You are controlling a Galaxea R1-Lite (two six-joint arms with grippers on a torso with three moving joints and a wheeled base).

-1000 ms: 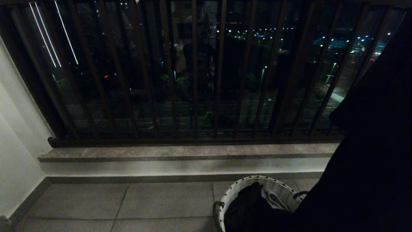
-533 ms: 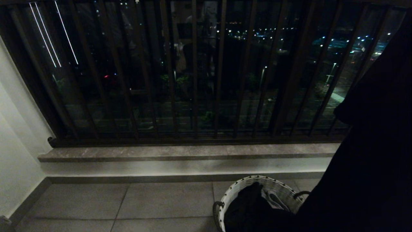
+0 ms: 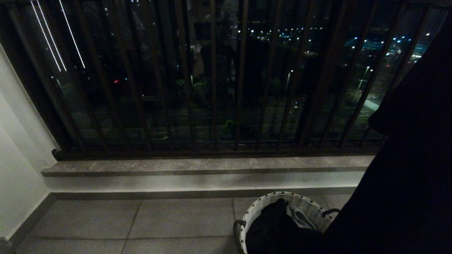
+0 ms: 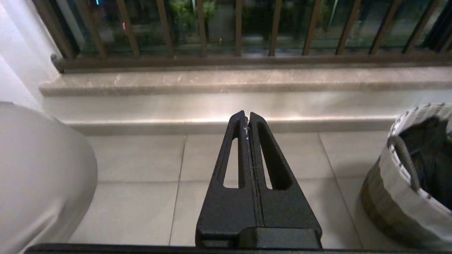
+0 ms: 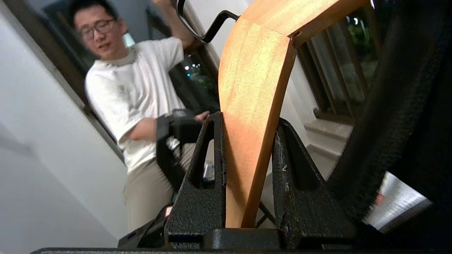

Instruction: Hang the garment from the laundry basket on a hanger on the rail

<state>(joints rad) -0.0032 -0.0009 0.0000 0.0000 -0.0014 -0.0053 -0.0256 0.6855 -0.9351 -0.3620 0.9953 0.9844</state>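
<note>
Right now my right gripper [image 5: 247,123] is clamped on a wooden hanger [image 5: 254,91], its dark metal hook [image 5: 206,30] rising beyond my fingertips and a black garment [image 3: 406,169] draped just beside my jaws. Below it, the laundry basket [image 3: 272,199] sits on the tiled floor [image 3: 141,222] with dark clothing inside. My left gripper [image 4: 247,120] hangs pressed together, holding nothing, the basket off to its side. Beyond the hanger stands a person [image 5: 134,106] in a white shirt.

No legible text, label, brand, number or sign is appearing on any surface in the head view or in either wrist view at this moment.
</note>
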